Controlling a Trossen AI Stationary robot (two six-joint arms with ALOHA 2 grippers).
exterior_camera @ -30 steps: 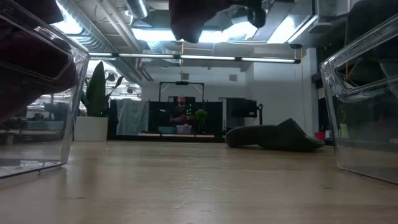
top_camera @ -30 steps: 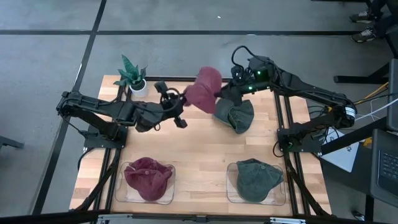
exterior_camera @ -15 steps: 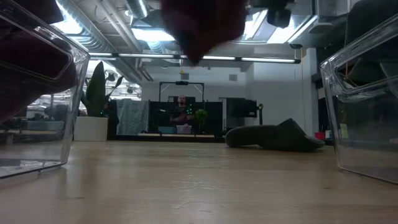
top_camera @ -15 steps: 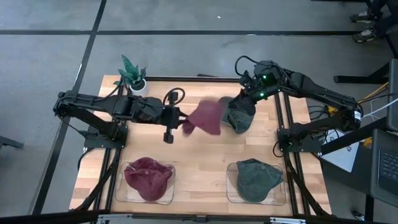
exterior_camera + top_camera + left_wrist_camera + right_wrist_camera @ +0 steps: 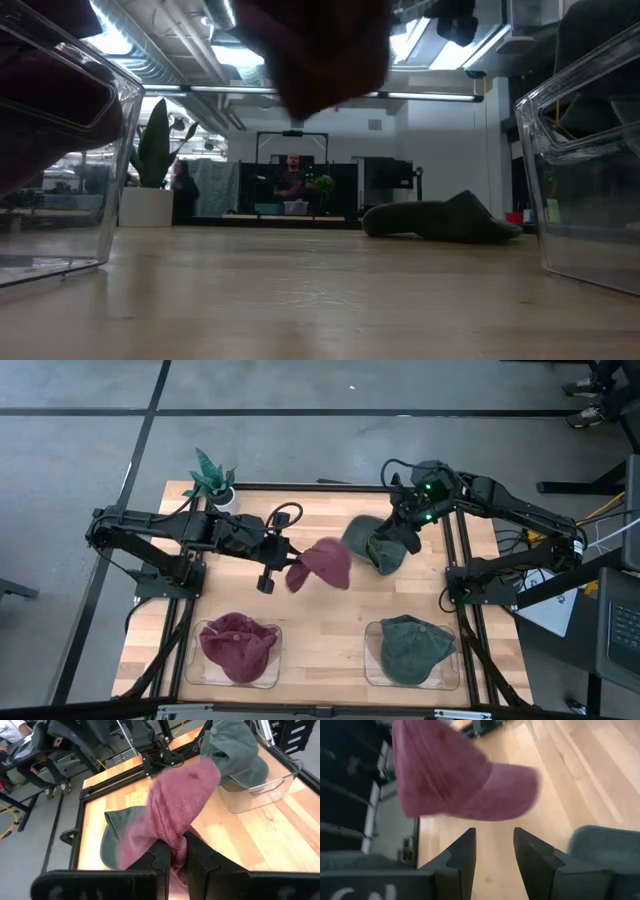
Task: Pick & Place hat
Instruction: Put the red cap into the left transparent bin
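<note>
High view: the red hat (image 5: pixel 322 566) carried by the left hand (image 5: pixel 283 556) now hangs over the middle of the table (image 5: pixel 320 630). A second ago it was up at the far edge, beside the right hand (image 5: pixel 412 532), and half a second ago part-way between. The left arm has swung toward the near side, while the right hand has drawn back to the far right, over the loose green hat (image 5: pixel 375 543) that lies on the wood. Count: two red hats and two green hats. One red hat (image 5: pixel 238 643) sits in the near-left clear bin (image 5: pixel 205 672), and one green hat (image 5: pixel 412 645) in the near-right clear bin (image 5: pixel 372 676). There is one potted plant (image 5: pixel 213 482) at the far left corner.

Low view: the carried red hat (image 5: pixel 315 50) hangs at the top and reaches lower than before. The loose green hat (image 5: pixel 440 220) lies unmoved on the right. A person in the room behind has appeared left of the screen.

Left wrist view: the left hand (image 5: pixel 178 854) is closed tight on a fold of the red hat (image 5: pixel 175 800). The loose green hat (image 5: pixel 117 842) lies beyond it, and the binned green hat (image 5: pixel 232 747) is farther off.

Right wrist view: the right hand (image 5: pixel 494 842) stands partly open, holding nothing. The red hat (image 5: pixel 455 777) is ahead of it, apart from the fingers.
</note>
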